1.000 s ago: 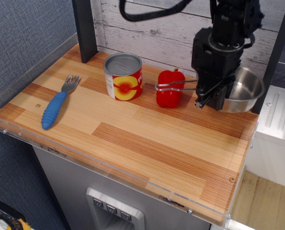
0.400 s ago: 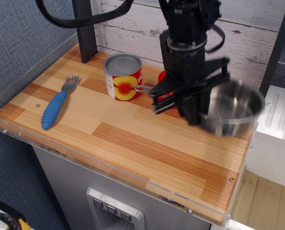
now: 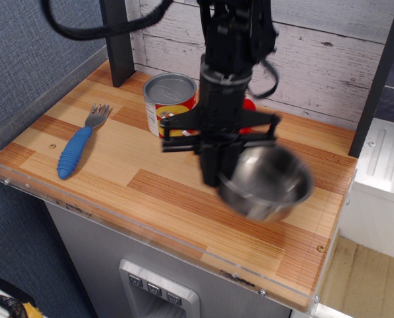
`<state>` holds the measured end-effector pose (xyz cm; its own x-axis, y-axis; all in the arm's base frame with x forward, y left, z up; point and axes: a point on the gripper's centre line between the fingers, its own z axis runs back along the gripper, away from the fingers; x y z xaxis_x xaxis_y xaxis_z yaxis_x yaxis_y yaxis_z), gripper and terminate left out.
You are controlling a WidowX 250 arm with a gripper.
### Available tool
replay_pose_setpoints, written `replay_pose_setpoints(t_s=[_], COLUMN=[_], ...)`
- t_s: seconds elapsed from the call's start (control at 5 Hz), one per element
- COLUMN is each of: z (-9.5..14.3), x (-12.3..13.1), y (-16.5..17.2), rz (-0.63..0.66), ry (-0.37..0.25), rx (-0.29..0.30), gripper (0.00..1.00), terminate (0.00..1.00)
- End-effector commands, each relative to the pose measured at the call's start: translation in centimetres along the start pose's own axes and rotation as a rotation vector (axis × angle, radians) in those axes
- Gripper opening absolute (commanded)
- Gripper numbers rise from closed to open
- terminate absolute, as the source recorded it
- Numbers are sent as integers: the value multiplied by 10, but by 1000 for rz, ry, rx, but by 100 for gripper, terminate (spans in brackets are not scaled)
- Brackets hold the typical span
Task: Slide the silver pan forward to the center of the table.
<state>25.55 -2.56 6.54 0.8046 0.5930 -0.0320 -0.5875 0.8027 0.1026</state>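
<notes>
The silver pan (image 3: 268, 185) is blurred with motion and sits over the front-right part of the table (image 3: 150, 192). Its thin wire handle (image 3: 177, 124) sticks out to the left, near the can. My gripper (image 3: 216, 173) comes down from above and is shut on the pan's left rim, where the handle joins. Whether the pan rests on the wood or hangs just above it cannot be told.
A red and yellow can (image 3: 170, 99) with a silver top stands at the back, left of my arm. A red pepper (image 3: 250, 105) is mostly hidden behind the arm. A blue-handled fork (image 3: 79, 144) lies at the left. A clear acrylic rim (image 3: 150, 235) runs along the front edge.
My gripper has carried the pan from the back right corner forward and left, towards the middle of the table. The can, pepper and fork have not moved.
</notes>
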Motion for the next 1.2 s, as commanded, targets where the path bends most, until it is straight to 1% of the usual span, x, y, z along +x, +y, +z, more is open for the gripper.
replay_pose_setpoints(t_s=[0.0,0.2,0.4,0.8,1.0], z=[-9,-17,-25,-42,-43], x=[42,44,44,43,42], y=[31,44,56,79,78], rz=[-51,-83,-78,-12,-21], ry=[-43,-118,-100,-40,-37], rx=[-39,-29,-50,-30,-36], gripper=[0,0,0,0,0], terminate=[0,0,0,0,0])
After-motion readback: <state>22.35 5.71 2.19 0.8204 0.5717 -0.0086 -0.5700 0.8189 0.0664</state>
